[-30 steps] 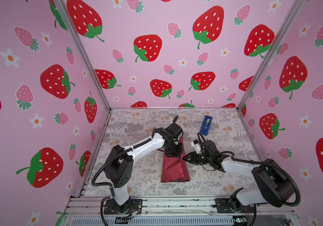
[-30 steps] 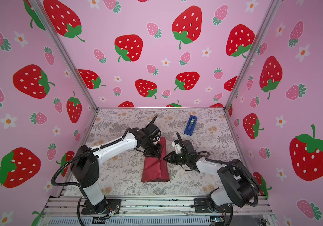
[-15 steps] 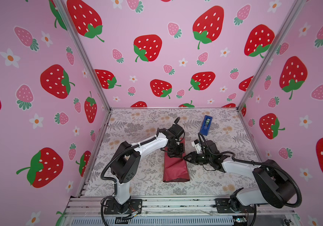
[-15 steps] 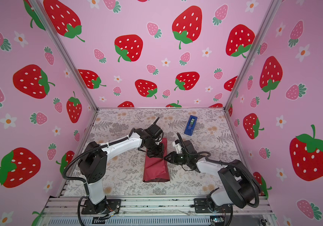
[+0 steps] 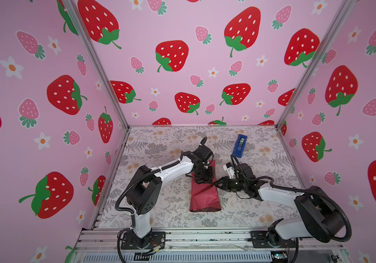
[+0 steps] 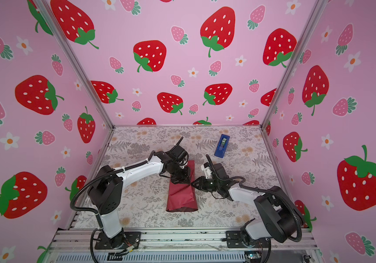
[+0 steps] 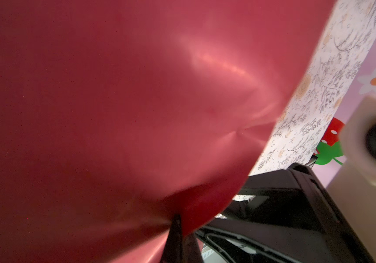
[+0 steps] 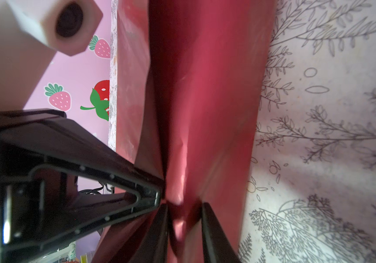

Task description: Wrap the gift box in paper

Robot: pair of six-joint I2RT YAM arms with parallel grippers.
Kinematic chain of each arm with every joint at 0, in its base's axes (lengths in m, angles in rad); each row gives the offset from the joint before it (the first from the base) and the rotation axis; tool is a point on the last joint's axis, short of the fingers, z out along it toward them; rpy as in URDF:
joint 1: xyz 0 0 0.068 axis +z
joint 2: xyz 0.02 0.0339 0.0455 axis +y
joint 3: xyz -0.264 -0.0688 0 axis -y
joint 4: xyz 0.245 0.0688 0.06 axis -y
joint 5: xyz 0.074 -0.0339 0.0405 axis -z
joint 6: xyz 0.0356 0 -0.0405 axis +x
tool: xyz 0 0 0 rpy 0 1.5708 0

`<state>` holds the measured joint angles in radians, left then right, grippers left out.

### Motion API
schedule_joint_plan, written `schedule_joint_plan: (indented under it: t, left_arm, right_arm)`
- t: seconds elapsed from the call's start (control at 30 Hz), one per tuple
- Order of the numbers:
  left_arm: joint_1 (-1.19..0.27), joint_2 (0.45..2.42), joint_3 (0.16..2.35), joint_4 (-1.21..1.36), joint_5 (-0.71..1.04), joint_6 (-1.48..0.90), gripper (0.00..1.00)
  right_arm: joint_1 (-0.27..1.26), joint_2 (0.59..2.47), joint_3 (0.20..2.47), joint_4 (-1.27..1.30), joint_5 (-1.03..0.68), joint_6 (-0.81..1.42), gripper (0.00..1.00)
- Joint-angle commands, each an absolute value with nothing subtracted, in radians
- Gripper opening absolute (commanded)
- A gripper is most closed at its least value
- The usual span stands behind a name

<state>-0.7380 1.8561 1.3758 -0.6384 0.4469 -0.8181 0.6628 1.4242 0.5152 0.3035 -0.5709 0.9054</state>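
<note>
The maroon paper (image 5: 203,195) (image 6: 181,195) lies folded into a long tube on the flowered table, its near end open. The gift box is hidden. In both top views my two grippers meet tip to tip at the tube's right edge, about halfway along it. My left gripper (image 5: 208,181) (image 6: 187,181) (image 7: 178,236) comes down from the far side and is shut on a pinch of the paper (image 7: 137,113), with creases running out from its tip. My right gripper (image 5: 216,182) (image 6: 193,182) (image 8: 184,227) reaches in low from the right, its fingers closed on a raised fold of paper (image 8: 205,102).
A bright blue tape dispenser (image 5: 240,145) (image 6: 222,145) lies at the back right of the table. Pink strawberry walls close off the left, back and right sides. An aluminium rail (image 5: 205,236) with both arm bases runs along the front edge.
The left arm's elbow swung a little to the right early in the second, then held. The right gripper and the paper stayed almost still.
</note>
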Motion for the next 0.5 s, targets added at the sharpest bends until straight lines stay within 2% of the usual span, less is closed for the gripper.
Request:
schedule_joint_plan:
  t: [0.0,0.3,0.33,0.47]
  left_arm:
    - [-0.773,1.868,1.361,-0.498,0.573,-0.847,0.01]
    - [-0.772,1.881,1.321,-0.491,0.568,-0.847,0.05]
    - [-0.772,1.880,1.308,-0.483,0.567,-0.849,0.10]
    - [-0.769,1.876,1.268,-0.456,0.571,-0.856,0.17]
  right_arm:
    - [0.678,1.452,0.492,0.225,-0.509,0.911,0.26]
    - [0.677,1.438,0.490,0.214,-0.503,0.911,0.26]
    - [0.677,1.437,0.492,0.212,-0.503,0.911,0.26]
    - [0.678,1.427,0.491,0.203,-0.500,0.912,0.26]
